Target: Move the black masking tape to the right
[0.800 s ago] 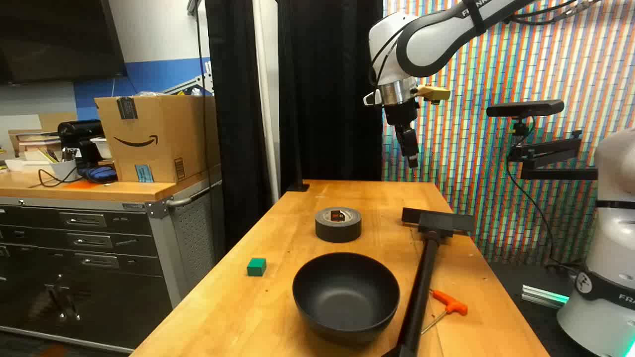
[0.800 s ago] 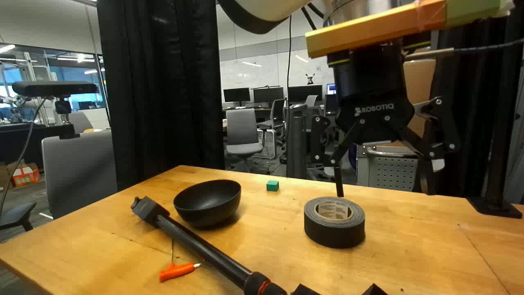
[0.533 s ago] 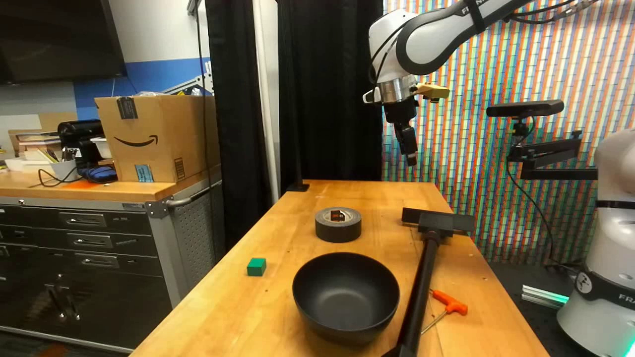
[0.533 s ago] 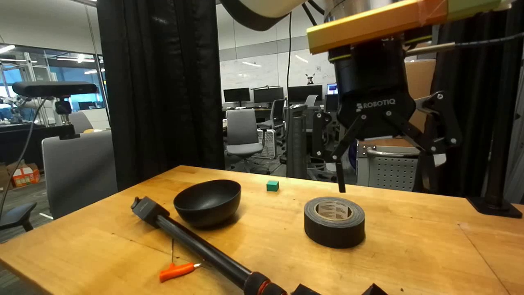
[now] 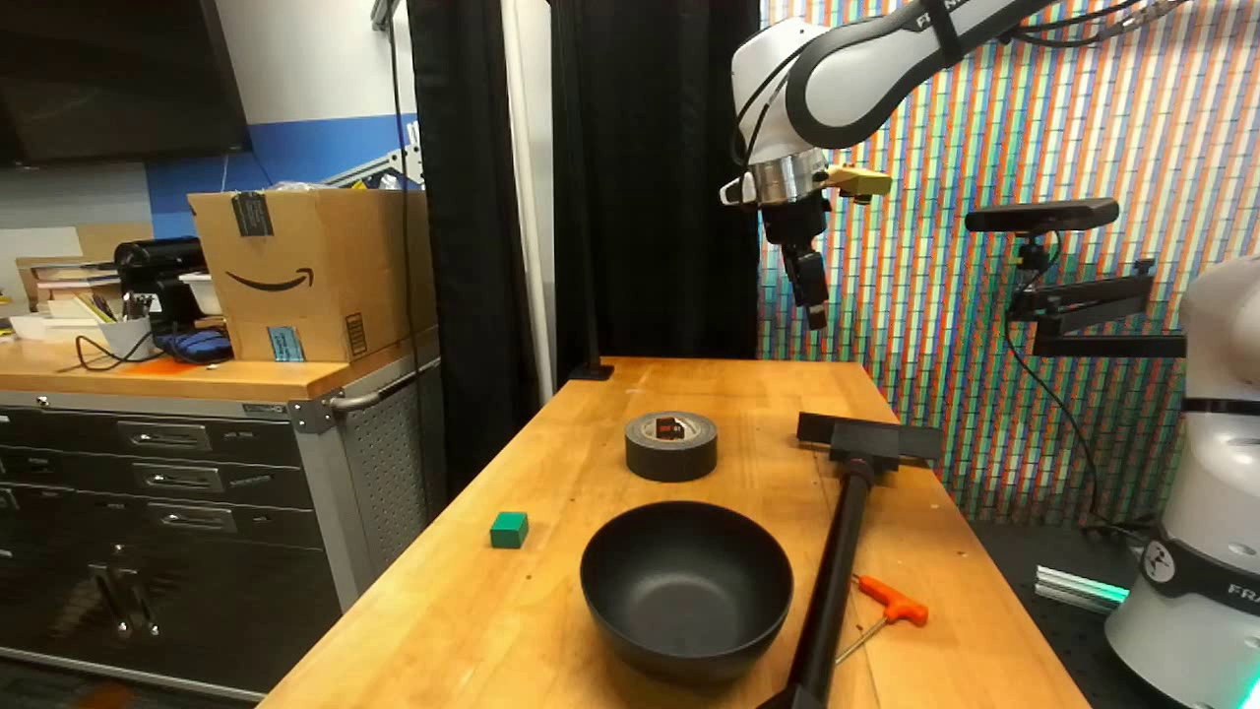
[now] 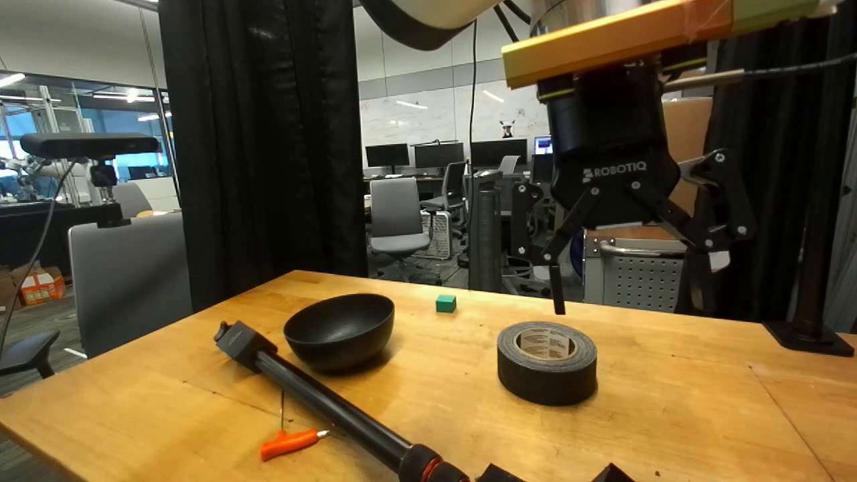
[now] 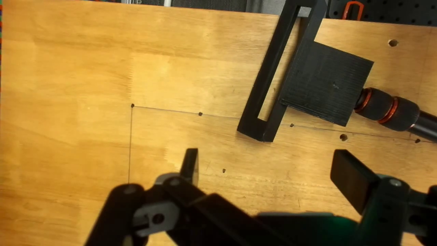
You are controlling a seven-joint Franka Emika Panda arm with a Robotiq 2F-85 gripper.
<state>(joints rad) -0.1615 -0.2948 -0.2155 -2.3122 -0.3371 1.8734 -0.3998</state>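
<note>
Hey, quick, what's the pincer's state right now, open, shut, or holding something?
Pincer: open, jaws spread apart, holding nothing; the black masking tape rests on the table, apart from it.

In an exterior view, on tabletop (image 5: 753, 483): masking tape (image 5: 671, 459) behind bowl (image 5: 686, 596), block (image 5: 509, 531) left of bowl, tool (image 5: 839, 561) right of bowl, hex key (image 5: 894, 602) right of tool.
</note>
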